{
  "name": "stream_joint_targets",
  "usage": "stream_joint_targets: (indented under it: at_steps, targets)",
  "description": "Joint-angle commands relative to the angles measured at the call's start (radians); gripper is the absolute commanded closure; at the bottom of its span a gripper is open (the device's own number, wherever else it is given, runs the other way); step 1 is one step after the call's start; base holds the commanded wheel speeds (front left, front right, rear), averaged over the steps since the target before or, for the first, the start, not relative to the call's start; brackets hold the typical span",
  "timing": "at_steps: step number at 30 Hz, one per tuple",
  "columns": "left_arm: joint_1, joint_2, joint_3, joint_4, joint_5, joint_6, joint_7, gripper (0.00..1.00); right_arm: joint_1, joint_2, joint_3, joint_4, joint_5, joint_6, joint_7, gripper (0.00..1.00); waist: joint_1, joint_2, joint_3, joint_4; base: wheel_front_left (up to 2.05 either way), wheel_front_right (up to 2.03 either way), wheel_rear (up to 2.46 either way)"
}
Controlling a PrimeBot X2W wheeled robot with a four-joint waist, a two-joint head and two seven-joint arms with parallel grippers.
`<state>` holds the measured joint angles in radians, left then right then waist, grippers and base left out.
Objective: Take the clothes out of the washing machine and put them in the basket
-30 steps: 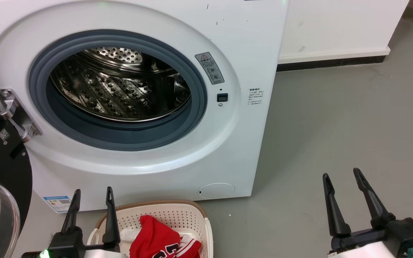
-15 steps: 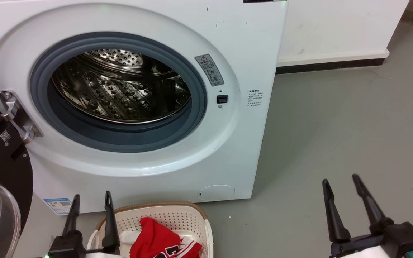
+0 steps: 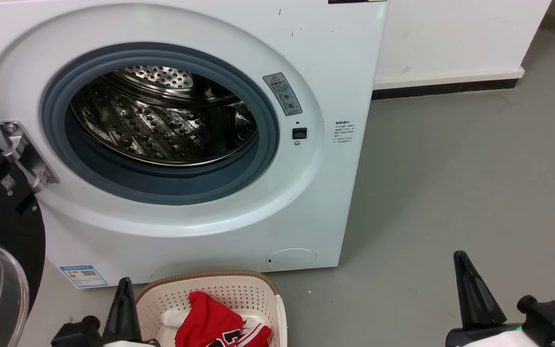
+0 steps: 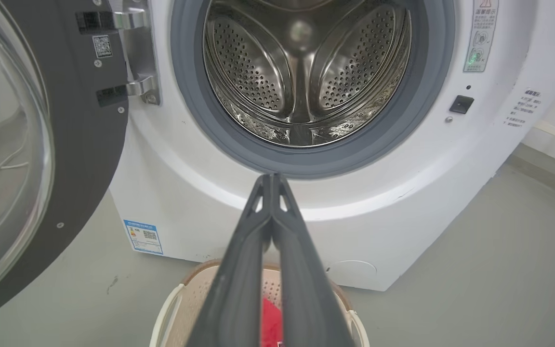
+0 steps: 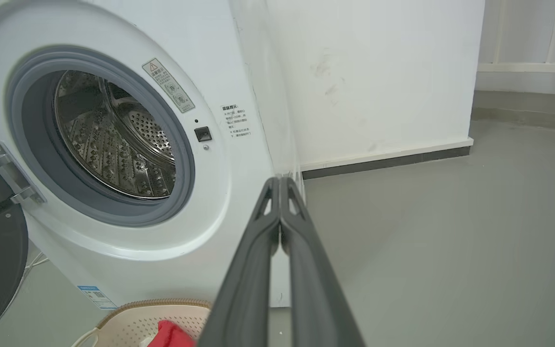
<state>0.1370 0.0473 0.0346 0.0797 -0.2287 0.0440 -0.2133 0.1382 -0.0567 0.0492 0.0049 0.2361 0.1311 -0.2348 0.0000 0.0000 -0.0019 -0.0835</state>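
Grey floor (image 3: 451, 168) | white wall (image 3: 451, 38) | left end effector (image 4: 271, 176) closed, empty | right end effector (image 5: 280, 179) likewise

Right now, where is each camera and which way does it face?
Head: on the robot's head, looking forward and down at washer, drum and basket; left gripper and right gripper, both shut, at bottom.
Left wrist: over the basket, facing straight into the drum; left gripper mid-bottom.
Right wrist: right of the washer, facing it obliquely, plus wall and floor; right gripper mid-bottom.
All three share drum and basket.
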Motion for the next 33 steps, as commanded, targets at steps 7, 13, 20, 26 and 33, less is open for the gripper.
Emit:
stream_joint_targets:
  at_steps: [7,13,20,26,33]
  targets:
    - [-0.05,0.002,0.011,0.006,-0.166,-0.022,0.037,1.0,-0.054,-0.016,-0.005,0.017,0.181,0.0,0.03,1.0,0.0,0.0,0.0,0.006,0.0,0.0,0.0]
    - [-0.067,0.002,0.017,0.02,-0.272,-0.036,0.062,1.0,-0.072,-0.021,-0.009,0.035,0.294,0.0,0.049,1.0,0.0,0.0,0.001,0.01,0.0,0.0,0.0]
    - [-0.087,0.002,0.024,0.035,-0.388,-0.051,0.09,1.0,-0.091,-0.026,-0.015,0.056,0.415,0.0,0.073,1.0,0.0,0.0,0.001,0.015,0.0,0.0,0.0]
    - [-0.102,0.002,0.029,0.046,-0.481,-0.063,0.112,1.0,-0.106,-0.029,-0.021,0.072,0.512,0.0,0.092,1.0,0.0,0.0,0.001,0.019,0.0,0.0,0.0]
    - [-0.119,0.002,0.035,0.06,-0.581,-0.075,0.136,1.0,-0.121,-0.032,-0.028,0.09,0.615,0.0,0.113,1.0,0.0,0.0,0.001,0.024,0.0,0.0,0.0]
